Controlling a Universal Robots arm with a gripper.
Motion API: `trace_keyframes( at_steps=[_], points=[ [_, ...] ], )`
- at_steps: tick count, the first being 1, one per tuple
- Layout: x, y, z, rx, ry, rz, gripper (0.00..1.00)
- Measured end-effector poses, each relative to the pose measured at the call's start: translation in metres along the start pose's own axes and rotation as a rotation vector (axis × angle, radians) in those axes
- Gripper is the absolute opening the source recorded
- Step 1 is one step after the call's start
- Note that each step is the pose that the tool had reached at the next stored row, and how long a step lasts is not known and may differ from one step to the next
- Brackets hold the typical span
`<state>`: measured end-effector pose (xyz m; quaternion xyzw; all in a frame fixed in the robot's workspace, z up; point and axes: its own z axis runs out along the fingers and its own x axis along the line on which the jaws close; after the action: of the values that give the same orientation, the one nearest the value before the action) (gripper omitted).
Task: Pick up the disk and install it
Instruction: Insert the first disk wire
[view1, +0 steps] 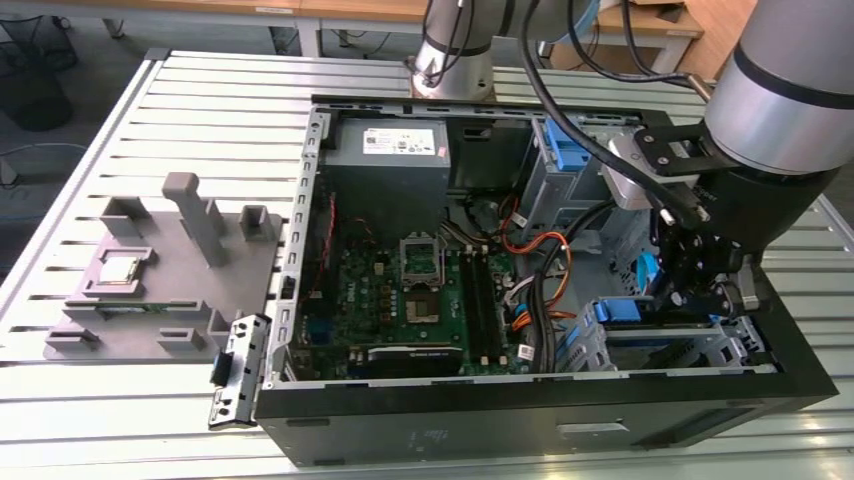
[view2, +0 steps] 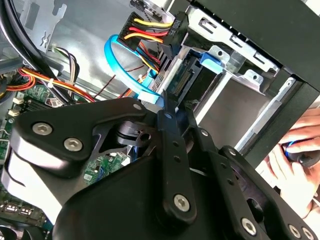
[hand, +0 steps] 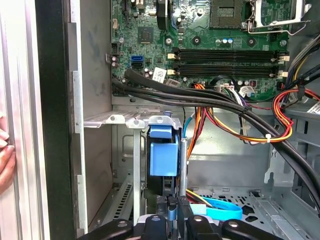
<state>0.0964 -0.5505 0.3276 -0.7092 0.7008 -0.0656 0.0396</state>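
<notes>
My gripper sat low in the case's front corner, over the drive bay. The disk stood on edge directly ahead of the fingertips (long axis running into the bay). Fingers looked nearly closed; grip couldn't be confirmed.

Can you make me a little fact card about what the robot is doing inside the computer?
Place: open computer case on a slatted metal table
Tool: tool down at the drive bay
Disk: disk standing on edge in the bay, blue carrier showing
Nearby: orange, yellow and red wires, green motherboard
Person: a hand outside the case
</notes>
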Motion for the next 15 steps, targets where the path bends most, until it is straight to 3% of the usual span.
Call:
trace_keyframes(
  at_steps=[3, 13, 15],
  points=[
    [0.0001, -0.0005, -0.0033, 0.0000, -0.0003, 0.000, 0.24],
    [0.0010, -0.0040, -0.0267, 0.0000, 0.0002, 0.000, 0.24],
    [0.0011, -0.0043, -0.0288, 0.0000, 0.0001, 0.000, 0.24]
  ],
)
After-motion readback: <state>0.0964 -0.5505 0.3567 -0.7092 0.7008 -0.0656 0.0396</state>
